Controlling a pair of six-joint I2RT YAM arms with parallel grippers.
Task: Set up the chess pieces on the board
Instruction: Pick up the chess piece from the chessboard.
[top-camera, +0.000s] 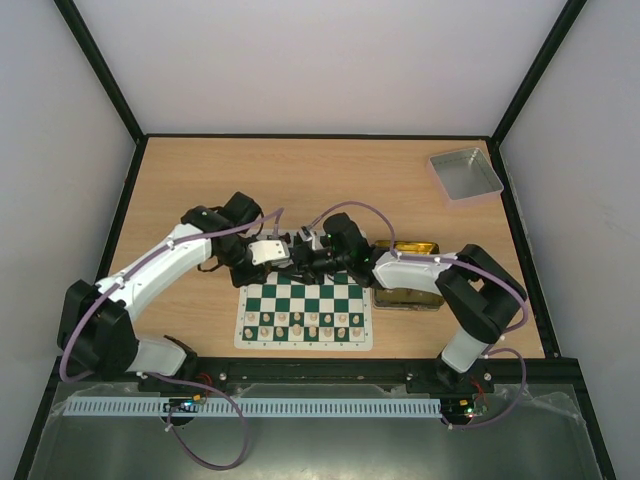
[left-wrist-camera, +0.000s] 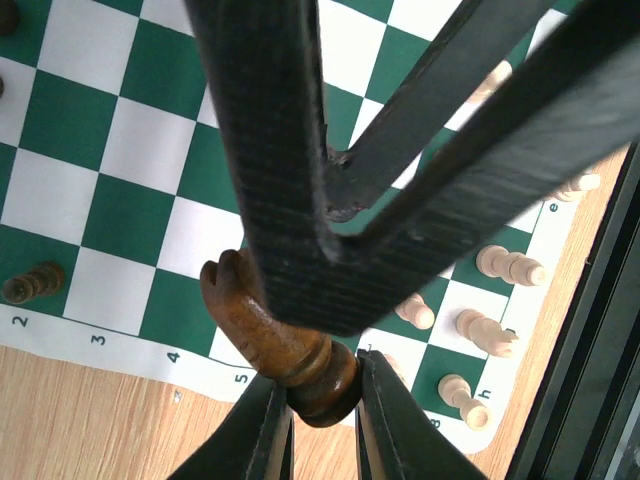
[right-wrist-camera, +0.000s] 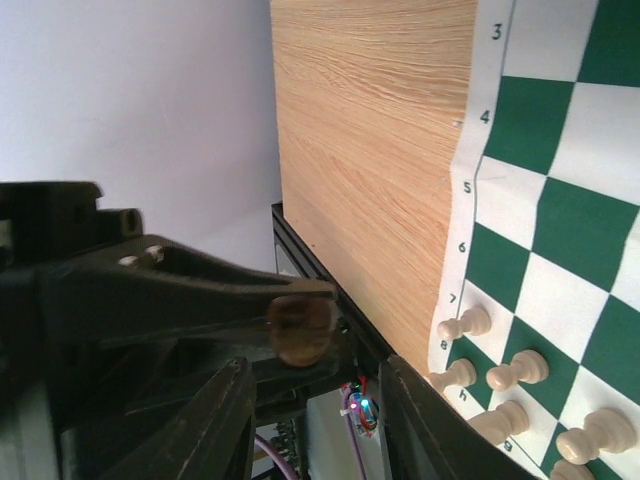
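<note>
Brown knight (left-wrist-camera: 255, 320): lower centre of left wrist view, lying sideways over the board's (left-wrist-camera: 130, 150) numbered border.
Left gripper (left-wrist-camera: 322, 395): clamped on the knight's base, presenting it, likely for a handover.
Right gripper (right-wrist-camera: 315, 372): jaws apart, holding nothing, facing the knight's head.

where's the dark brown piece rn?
In the left wrist view, the dark brown piece is clamped by its base in the left gripper. It is held over the board at its numbered border, near the 5.
</note>
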